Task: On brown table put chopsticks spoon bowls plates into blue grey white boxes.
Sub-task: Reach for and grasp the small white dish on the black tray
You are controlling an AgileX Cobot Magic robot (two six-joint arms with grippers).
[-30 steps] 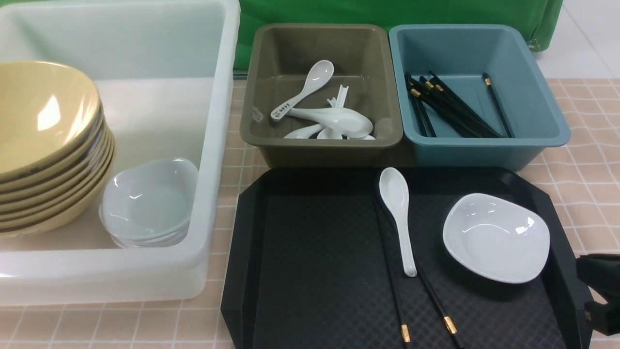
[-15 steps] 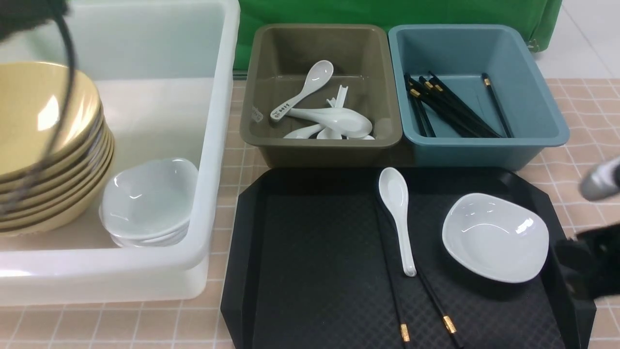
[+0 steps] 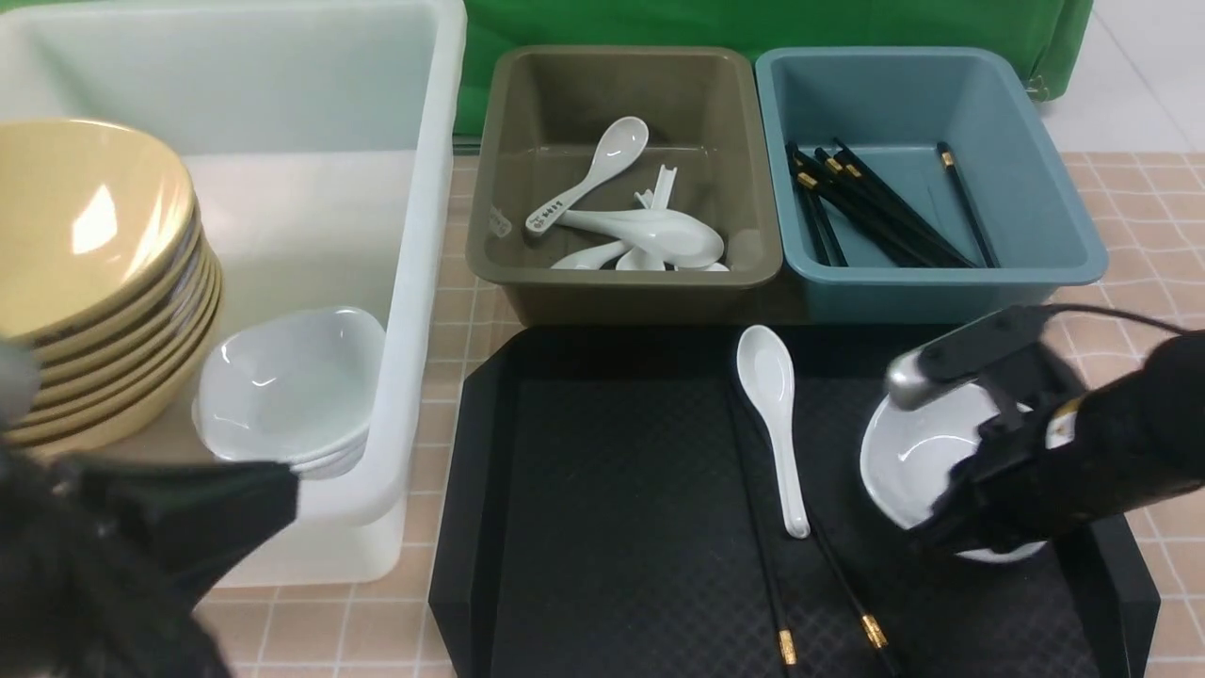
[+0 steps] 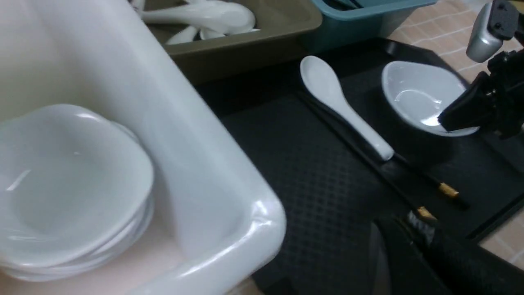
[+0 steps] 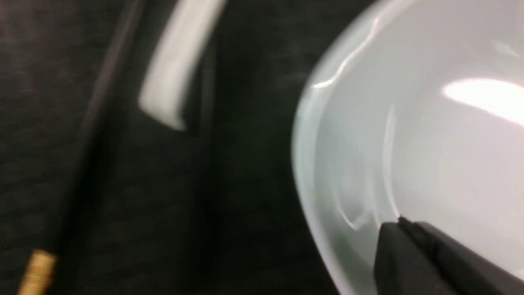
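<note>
You look most of the way through. The white box [image 3: 428, 282] at left holds a stack of bowls [image 3: 85, 235] and a stack of dishes [image 3: 282, 386]. The grey box [image 3: 485, 235] holds spoons [image 3: 650, 231], and the blue box [image 3: 1054, 217] holds chopsticks [image 3: 875, 212].

Three things are left on the tray [image 3: 612, 527]: one dish [image 3: 913, 452] at right, a loose spoon [image 3: 770, 395] in the middle, and a chopstick pair [image 3: 767, 565] lying under and beside its handle.

Your right arm [image 3: 1083, 452] is over the dish's near rim with its jaws pressed together; whether they pinch the rim, I cannot tell. Your left arm [image 4: 393, 241] sits low at near left, jaws closed with nothing seen between them.

Mind the edges. The dish lies close to the tray's raised right lip, and its way to the white box crosses the spoon and that box's tall wall. Inside, the middle and far floor are open. Bare desk [image 3: 1158, 235] shows right of the tray.
</note>
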